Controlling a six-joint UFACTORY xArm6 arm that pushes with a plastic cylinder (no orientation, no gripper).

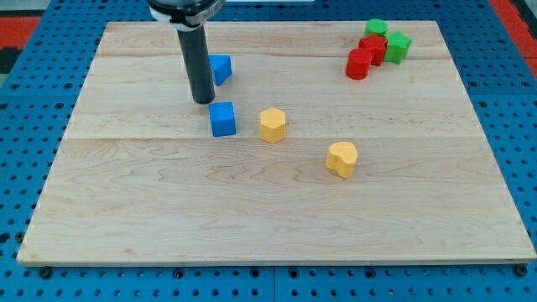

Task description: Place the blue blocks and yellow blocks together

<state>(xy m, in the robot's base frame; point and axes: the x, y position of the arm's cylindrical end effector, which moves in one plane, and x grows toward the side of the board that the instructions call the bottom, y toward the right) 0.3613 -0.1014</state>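
Tool tip (203, 101), a bare rod with nothing to clamp, sat between blue cube (223, 119) and far blue block (221, 69). Likely mid-gathering; next called for nudging right toward yellow hexagon (273, 124) and yellow heart (342, 158).

No text, label, brand, number or sign can be read anywhere in the frame; nothing legible is carried by the table (277, 210) or the blocks.

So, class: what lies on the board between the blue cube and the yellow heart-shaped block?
In the camera view, the yellow hexagonal block lies between the blue cube and the yellow heart-shaped block, nearer the cube; otherwise only bare wooden board.
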